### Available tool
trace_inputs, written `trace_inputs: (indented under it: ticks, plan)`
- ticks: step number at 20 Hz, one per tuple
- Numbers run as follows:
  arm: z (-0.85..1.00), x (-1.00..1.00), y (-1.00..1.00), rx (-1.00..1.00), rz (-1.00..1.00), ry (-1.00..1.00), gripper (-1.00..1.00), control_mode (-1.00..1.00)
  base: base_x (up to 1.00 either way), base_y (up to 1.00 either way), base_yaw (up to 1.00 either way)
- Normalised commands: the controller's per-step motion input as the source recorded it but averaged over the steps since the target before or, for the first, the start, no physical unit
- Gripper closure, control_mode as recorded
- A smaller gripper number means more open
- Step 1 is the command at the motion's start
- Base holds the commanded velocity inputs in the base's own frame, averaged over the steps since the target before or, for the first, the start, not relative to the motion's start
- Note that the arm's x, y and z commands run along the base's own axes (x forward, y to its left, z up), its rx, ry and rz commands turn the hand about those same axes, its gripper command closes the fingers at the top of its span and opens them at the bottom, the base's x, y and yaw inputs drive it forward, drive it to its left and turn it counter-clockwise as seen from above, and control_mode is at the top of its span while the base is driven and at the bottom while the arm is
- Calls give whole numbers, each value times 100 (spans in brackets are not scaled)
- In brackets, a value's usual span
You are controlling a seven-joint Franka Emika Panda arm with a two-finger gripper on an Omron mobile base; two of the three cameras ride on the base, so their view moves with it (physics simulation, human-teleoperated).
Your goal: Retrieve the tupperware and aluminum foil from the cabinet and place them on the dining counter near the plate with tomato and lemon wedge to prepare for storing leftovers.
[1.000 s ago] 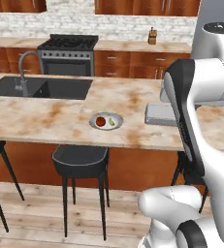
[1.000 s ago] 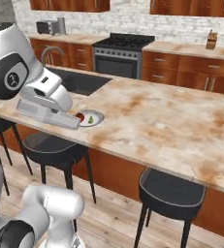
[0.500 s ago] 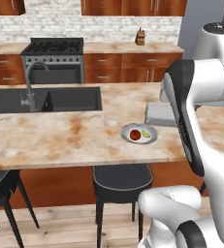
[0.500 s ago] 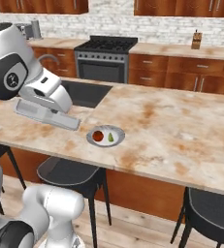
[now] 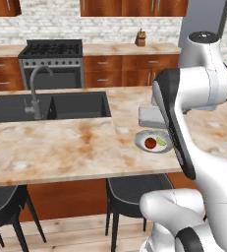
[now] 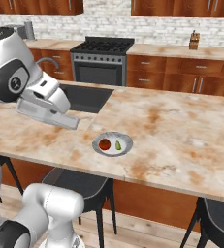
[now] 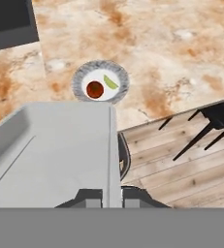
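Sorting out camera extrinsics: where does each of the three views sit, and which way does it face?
Left base view: behind-left, facing the counter and sink; arm at right.
Right base view: behind-right, same counter; arm at left, holding the container.
Hand view: on the hand, looking down along the gripper over the container.
All share the plate, tomato and lemon wedge.

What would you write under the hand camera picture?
Gripper shut on the tupperware's rim, held above the dining counter near the plate with tomato and lemon wedge.

White glossy arm (image 5: 198, 88) w/ dark grey joint bands, rounded segments, dark round caps.
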Motion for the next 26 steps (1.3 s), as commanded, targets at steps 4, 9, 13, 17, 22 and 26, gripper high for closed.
trace_inputs:
  ticks: [4,9,13,17,22,26]
  plan:
    - [-42,44,23,-8,3,-17,100,-100,0,0,0]
    - [-65,54,41,-17,10,-9,100,-100,0,0,0]
    - [-71,63,32,-14,17,-3,100,-100,0,0,0]
    - [-60,77,6,-6,25,0,100,-100,0,0,0]
    - [-49,78,20,-8,20,0,100,-100,0,0,0]
    - [-43,67,4,-4,0,0,100,-100,0,0,0]
